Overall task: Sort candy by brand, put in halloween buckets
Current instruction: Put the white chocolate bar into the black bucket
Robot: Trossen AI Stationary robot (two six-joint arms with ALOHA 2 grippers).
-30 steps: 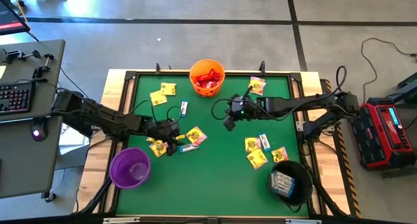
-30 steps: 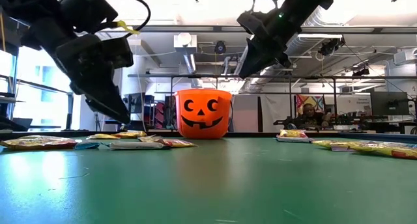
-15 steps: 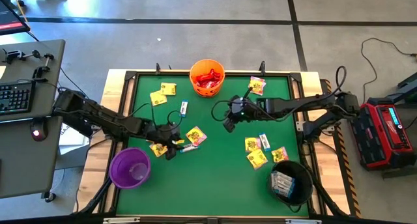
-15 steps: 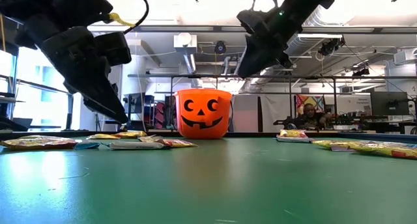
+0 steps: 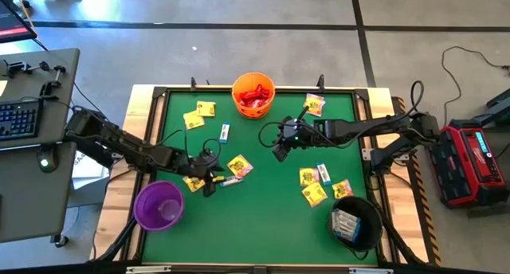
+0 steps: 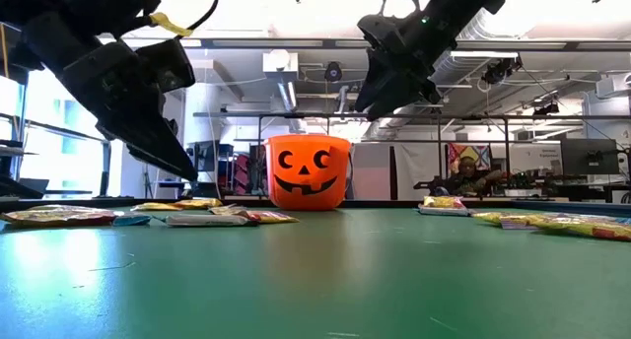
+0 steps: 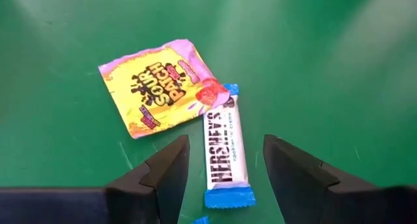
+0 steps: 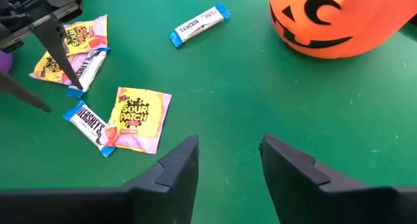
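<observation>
green felt covers the table (image 5: 263, 218), and the candy lies scattered on it, flat and face up where a claw can come down on it. at the left, the purple bucket (image 5: 158, 205) waits by the near-left corner. the left gripper (image 7: 225, 165) hovers low with its jaws spread, and a white-blue hershey's bar (image 7: 225, 150) lies lengthwise in the gap between the two fingers, not yet pinched. a yellow sour patch packet (image 7: 154, 87) overlaps the bar's far end, so a clean lift probably needs care. toward the middle, the orange pumpkin bucket (image 5: 253, 95) holds red packets. the right gripper (image 8: 228, 160) hangs above the table just short of that bucket, fingers parted and empty, apparently its drop done. at the near right, the black bucket (image 5: 355, 222) holds white-blue bars, so the hershey's bar likely belongs there.
</observation>
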